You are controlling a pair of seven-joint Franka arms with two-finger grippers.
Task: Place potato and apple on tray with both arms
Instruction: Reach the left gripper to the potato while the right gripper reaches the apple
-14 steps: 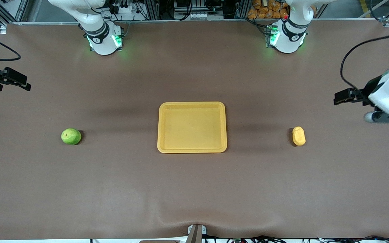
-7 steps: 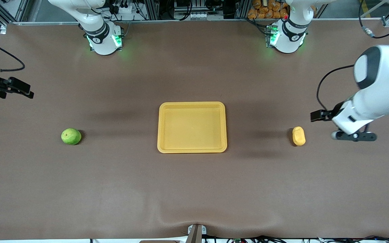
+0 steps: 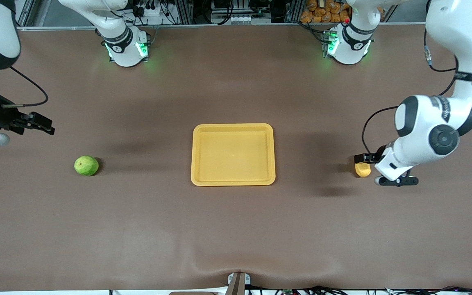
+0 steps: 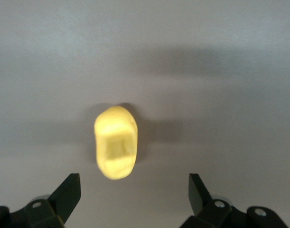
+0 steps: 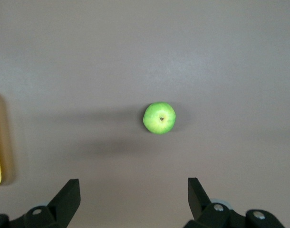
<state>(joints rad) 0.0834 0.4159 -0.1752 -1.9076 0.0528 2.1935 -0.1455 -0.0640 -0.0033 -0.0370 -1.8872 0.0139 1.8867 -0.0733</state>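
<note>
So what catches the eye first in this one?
The yellow tray sits empty mid-table. The green apple lies toward the right arm's end and the potato toward the left arm's end. The left gripper hangs open right over the potato, while the right gripper is open above bare table close to the apple.

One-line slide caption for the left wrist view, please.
Open left gripper poised over the small oblong yellow-orange potato, which lies untouched on the brown table.
</note>
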